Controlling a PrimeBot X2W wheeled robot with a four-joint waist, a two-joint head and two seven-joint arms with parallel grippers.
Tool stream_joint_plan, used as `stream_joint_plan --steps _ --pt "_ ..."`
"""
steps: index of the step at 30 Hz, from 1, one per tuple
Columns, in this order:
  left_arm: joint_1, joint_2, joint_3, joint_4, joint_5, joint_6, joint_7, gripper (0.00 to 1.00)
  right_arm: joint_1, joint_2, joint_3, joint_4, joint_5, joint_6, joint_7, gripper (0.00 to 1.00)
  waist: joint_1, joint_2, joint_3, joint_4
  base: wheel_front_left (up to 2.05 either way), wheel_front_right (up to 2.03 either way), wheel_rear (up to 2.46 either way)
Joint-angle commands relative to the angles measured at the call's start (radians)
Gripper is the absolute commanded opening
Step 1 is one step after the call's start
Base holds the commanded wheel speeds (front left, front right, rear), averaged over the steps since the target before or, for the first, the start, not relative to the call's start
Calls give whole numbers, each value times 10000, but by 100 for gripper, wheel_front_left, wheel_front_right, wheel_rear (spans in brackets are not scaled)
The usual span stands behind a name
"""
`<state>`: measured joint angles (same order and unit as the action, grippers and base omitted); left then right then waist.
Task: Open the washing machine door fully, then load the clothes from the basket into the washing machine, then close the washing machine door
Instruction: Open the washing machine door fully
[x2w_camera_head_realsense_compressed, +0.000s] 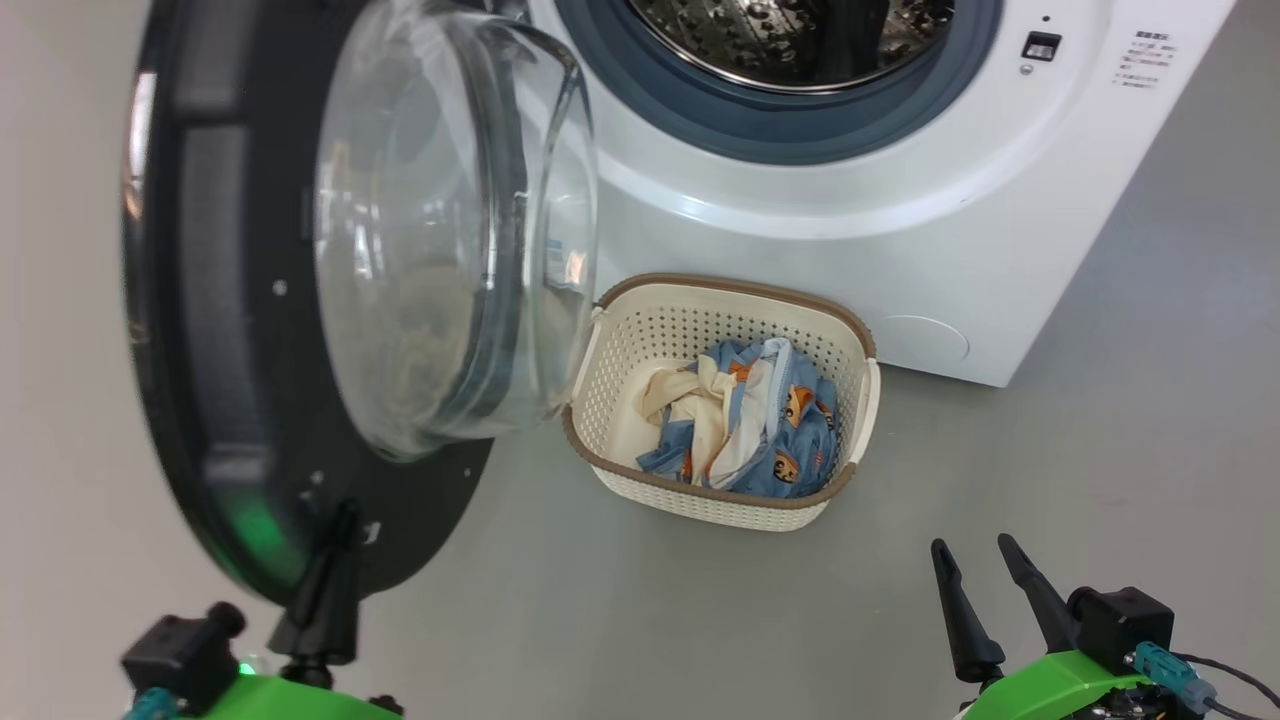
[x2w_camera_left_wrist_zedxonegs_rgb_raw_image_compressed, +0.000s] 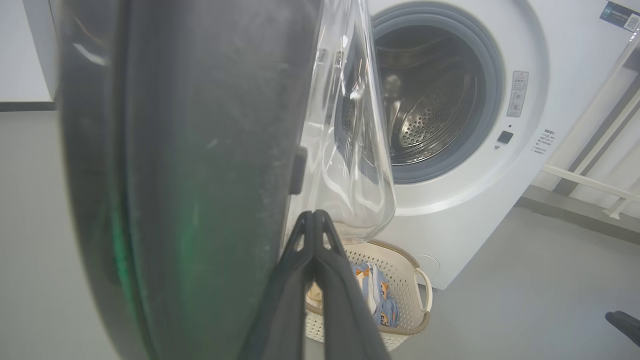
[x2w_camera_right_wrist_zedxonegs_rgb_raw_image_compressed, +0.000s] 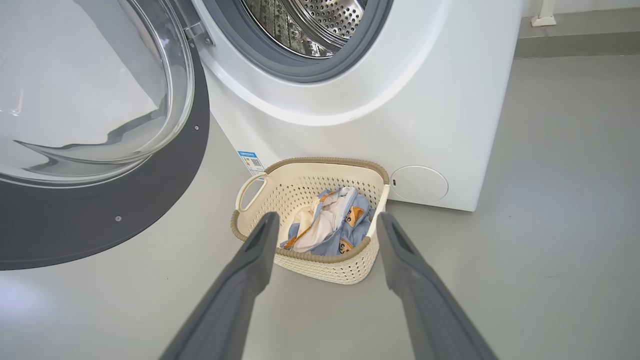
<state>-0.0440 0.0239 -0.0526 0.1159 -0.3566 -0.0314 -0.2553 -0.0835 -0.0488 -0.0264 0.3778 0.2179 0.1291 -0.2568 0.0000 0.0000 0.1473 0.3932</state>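
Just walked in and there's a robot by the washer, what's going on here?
It's loading laundry, at an early stage. The washer's door stands swung open, with the shut left claw at its lower inner edge, seemingly pushing it wider. The right claw hangs open and empty, short of the basket on the floor. The clothes lie in the basket, none loaded yet.

The door (x2w_camera_head_realsense_compressed: 200, 300) crowds the basket (x2w_camera_head_realsense_compressed: 735, 288) on its left.
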Motion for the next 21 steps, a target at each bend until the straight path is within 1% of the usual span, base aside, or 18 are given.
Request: stream_joint_plan --steps 1,5,15,16,21 --pt "-479 264 803 -82 -119 20 -65 0 -353 -14 270 -178 -158 16 -49 100 0 0 62 -186 0 0 0" --pt "-707 264 1611 148 -110 10 -65 0 -401 -14 267 -179 -236 16 -49 100 0 0 143 -462 0 0 0" --pt "-1586 264 3702 848 297 -324 -65 0 -531 -14 291 -273 -380 16 -49 100 0 0 472 -1113 0 0 0" --pt "-1586 264 3702 848 297 -324 -65 0 -531 -14 291 -273 -380 16 -49 100 0 0 472 -1113 0 0 0" --pt "-1999 264 4669 1132 362 -314 -65 0 -581 -14 349 -291 -271 16 -49 100 0 0 566 -1335 0 0 0"
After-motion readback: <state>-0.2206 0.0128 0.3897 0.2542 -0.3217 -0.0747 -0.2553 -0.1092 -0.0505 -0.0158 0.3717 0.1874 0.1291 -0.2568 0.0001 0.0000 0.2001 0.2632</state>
